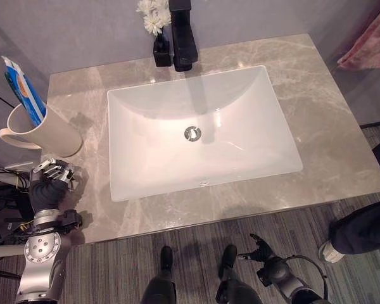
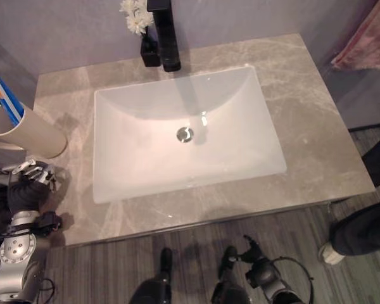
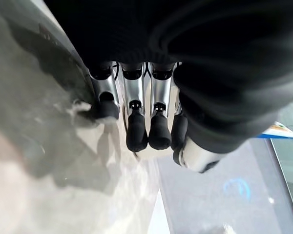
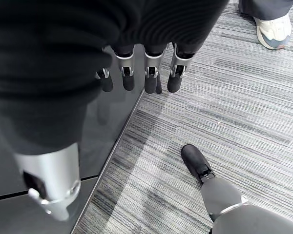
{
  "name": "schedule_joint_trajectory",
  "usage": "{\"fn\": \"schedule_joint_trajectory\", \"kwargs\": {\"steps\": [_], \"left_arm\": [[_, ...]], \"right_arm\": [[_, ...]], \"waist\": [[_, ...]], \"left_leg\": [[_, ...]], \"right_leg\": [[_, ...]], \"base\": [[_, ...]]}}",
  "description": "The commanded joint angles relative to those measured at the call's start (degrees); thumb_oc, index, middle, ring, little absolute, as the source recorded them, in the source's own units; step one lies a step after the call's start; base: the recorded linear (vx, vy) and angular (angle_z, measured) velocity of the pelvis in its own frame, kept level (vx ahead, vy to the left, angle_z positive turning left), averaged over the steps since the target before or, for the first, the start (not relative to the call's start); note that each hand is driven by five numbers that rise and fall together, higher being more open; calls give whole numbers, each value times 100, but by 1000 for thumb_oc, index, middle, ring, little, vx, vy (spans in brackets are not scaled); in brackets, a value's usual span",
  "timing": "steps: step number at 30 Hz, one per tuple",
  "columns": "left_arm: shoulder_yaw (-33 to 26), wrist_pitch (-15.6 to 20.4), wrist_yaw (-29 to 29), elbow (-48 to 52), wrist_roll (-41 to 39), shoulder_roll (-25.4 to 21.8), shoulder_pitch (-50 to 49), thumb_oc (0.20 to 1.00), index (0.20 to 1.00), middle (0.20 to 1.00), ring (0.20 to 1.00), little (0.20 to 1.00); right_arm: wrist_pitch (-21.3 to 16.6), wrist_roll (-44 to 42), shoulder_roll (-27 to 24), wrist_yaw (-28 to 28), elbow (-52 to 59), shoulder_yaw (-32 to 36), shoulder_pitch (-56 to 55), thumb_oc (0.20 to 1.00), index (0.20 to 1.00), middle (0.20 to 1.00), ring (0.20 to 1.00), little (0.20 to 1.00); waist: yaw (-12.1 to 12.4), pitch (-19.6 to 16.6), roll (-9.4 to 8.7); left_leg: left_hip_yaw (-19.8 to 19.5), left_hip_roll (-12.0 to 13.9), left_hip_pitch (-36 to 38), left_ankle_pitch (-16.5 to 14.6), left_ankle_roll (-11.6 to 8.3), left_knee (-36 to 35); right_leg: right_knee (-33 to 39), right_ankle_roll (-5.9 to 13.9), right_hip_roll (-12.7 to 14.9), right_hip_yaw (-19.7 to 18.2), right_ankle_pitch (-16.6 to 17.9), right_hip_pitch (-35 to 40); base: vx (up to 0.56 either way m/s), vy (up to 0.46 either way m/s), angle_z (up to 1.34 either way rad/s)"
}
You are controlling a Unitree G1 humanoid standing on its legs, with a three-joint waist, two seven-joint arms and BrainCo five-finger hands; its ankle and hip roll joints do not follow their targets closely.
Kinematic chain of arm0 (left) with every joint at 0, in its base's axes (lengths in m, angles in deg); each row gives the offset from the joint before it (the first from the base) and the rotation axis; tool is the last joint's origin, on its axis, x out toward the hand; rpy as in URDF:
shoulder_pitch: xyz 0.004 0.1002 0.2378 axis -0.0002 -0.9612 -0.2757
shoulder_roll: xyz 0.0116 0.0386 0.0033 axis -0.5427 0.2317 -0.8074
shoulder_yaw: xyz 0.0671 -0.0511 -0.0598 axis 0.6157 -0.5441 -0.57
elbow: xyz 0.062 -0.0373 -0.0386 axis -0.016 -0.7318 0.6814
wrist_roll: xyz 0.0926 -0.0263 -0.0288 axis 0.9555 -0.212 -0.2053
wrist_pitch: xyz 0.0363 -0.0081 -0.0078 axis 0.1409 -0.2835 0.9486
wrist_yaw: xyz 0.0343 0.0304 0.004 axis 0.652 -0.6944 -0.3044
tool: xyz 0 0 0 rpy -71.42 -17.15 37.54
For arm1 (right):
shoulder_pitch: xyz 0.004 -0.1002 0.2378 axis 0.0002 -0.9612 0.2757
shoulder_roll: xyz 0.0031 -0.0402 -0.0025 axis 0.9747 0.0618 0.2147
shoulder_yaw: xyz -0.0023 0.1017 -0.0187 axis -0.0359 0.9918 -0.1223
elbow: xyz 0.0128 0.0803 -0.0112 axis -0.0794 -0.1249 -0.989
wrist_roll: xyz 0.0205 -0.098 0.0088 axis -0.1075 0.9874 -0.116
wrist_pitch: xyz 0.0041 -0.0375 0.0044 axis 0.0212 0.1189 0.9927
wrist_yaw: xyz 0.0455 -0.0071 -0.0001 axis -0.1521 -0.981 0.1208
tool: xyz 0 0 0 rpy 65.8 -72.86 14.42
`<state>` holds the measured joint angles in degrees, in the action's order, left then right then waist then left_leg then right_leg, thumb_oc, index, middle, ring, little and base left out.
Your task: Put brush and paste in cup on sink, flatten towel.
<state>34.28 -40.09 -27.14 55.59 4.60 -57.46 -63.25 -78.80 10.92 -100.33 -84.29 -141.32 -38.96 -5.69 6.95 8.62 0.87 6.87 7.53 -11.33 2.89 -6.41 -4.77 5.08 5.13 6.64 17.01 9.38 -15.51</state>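
Grey marble countertop (image 1: 329, 120) spans most of the head views, w/ one white rectangular sink (image 1: 202, 130) sunk in its middle; a round metal drain (image 1: 192, 133) sits at the basin's centre. Basin holds nothing else. Grey striped carpet (image 4: 224, 97) runs along the counter's front edge.

One pink towel (image 1: 370, 41) hangs at the far right, beyond the counter's right edge, against the wall, bunched rather than flat.

One black faucet (image 1: 182, 35) stands at the back edge, centred behind the sink. Touching its left side, one small black vase (image 1: 161, 50) w/ white flowers (image 1: 153, 16).

One cream cup (image 1: 41, 130) w/ a handle stands on the counter's left end, upright. Inside it: one blue-and-white paste tube (image 1: 22, 88), poking out of the rim. Can't tell the brush apart from the tube.

Left hand (image 1: 50, 180) rests at the front-left corner of the counter, just in front of the cup, not touching it; fingers (image 3: 136, 126) curl down, holding nothing.

Right hand (image 1: 266, 256) hangs low in front of the counter, over the carpet, well apart from everything; fingers (image 4: 151, 78) loosely extended, empty.

One person's dark trouser leg (image 1: 364, 228) and pale shoe (image 1: 332, 253) at the right, near the counter's front-right corner.
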Motion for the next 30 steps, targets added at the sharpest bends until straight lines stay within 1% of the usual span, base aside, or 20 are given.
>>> {"fn": "schedule_joint_trajectory", "kwargs": {"steps": [1, 4, 5, 14, 17, 20, 24, 26, 30], "left_arm": [[-175, 99, -186, -65, 55, -108, 89, 200, 200, 200, 200, 200], [-165, 89, -232, -130, 103, -173, 187, 200, 200, 200, 200, 200], [-142, 88, -306, -224, 148, -318, 399, 200, 200, 200, 200, 200], [-183, 136, -443, -261, 216, -406, 629, 200, 200, 200, 200, 200], [-254, 162, -565, -356, 276, -501, 764, 200, 200, 200, 200, 200], [-229, 175, -599, -470, 259, -602, 897, 200, 200, 200, 200, 200], [-156, 169, -669, -728, 224, -853, 1207, 200, 200, 200, 200, 200], [-142, 170, -657, -761, 204, -887, 1239, 200, 200, 200, 200, 200], [4, 169, -757, -1061, 158, -1057, 1619, 200, 200, 200, 200, 200]], "right_arm": [[-51, -110, 100, -97, 145, -88, 168, 1000, 1000, 1000, 1000, 1000], [-42, -112, 87, -89, 125, -95, 165, 1000, 1000, 1000, 1000, 1000], [-29, -123, 61, -93, 107, -86, 173, 1000, 1000, 1000, 1000, 1000], [-27, -146, 32, -87, 162, -77, 169, 1000, 1000, 1000, 1000, 1000], [-32, -140, 23, -82, 161, -112, 192, 1000, 1000, 1000, 1000, 1000], [-35, -152, 5, -80, 177, -114, 173, 1000, 1000, 1000, 1000, 1000], [-35, -152, -18, -71, 214, -152, 150, 1000, 1000, 1000, 1000, 1000], [-34, -143, -22, -68, 209, -153, 143, 1000, 1000, 1000, 1000, 1000], [-24, -135, -27, -48, 237, -213, 137, 1000, 1000, 1000, 1000, 1000]], "waist": [[-75, 148, -275], [-88, 144, -285], [-125, 145, -289], [-182, 159, -308], [-214, 161, -331], [-238, 156, -331], [-291, 141, -319], [-305, 135, -316], [-376, 116, -316]], "left_leg": [[-43, 108, -300, 100, -28, -23], [-29, 109, -325, 105, -24, -23], [-24, 115, -352, 112, -30, -23], [-29, 130, -394, 117, -34, -23], [-7, 147, -419, 134, -44, -23], [-7, 146, -423, 130, -48, -23], [-1, 141, -411, 124, -49, -23], [4, 141, -410, 120, -48, -23], [21, 150, -399, 117, -58, -23]], "right_leg": [[-8, 420, 385, -183, -815, 829], [-8, 425, 389, -203, -809, 803], [-8, 432, 393, -225, -794, 758], [-8, 432, 385, -291, -771, 690], [-8, 434, 367, -340, -759, 644], [-8, 429, 364, -355, -764, 646], [-8, 424, 369, -358, -764, 655], [-8, 427, 373, -358, -760, 653], [-8, 431, 376, -379, -758, 645]], "base": [[0, 0, 0], [0, 0, 0], [0, 0, 0], [0, 1, -1], [7, 0, -5], [7, 8, -5], [0, 0, 0], [0, 0, 0], [0, 0, 0]]}}
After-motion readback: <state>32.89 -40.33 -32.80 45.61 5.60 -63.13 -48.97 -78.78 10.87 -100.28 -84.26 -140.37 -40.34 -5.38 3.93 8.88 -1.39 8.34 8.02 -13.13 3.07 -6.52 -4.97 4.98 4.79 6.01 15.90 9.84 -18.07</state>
